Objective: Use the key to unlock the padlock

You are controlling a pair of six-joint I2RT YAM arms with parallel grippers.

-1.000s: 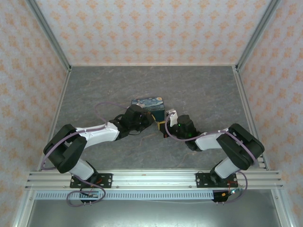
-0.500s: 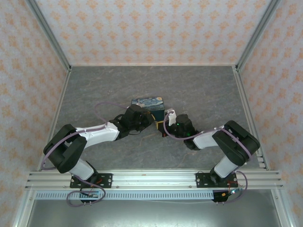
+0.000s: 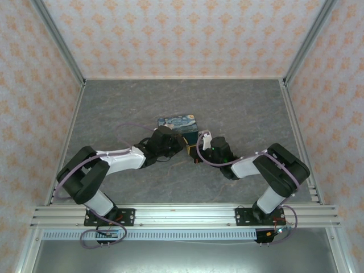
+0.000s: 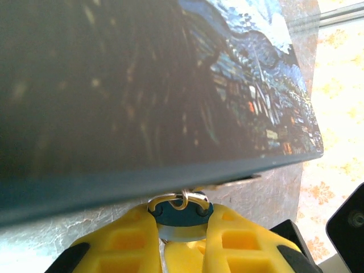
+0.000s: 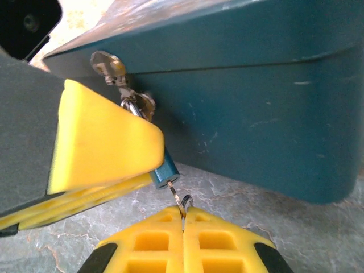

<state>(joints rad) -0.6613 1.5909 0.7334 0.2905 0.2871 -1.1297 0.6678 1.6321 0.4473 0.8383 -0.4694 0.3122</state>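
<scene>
The tiny teal padlock (image 5: 165,173) hangs by its silver shackle (image 4: 179,200) from the clasp of the dark-blue painted tin (image 3: 178,125). My left gripper (image 4: 181,215) is shut on the padlock's body (image 4: 183,219), one yellow finger (image 5: 96,142) on each side. The key (image 5: 177,194) sits with its blade in the keyhole on the padlock's underside. My right gripper (image 5: 183,212) is shut on the key's head, with a small key ring (image 5: 187,201) beside it. In the top view the two grippers meet at the tin's near right corner (image 3: 193,149).
The tin stands mid-table on the grey marbled surface (image 3: 114,108), very close above both grippers. Patterned walls (image 3: 182,34) enclose the back and sides. An aluminium rail (image 3: 182,215) runs along the near edge.
The right gripper has shifted slightly left, closer to the padlock, and its elbow has swung with it. The left arm's elbow moved a little. Both grips are unchanged.
</scene>
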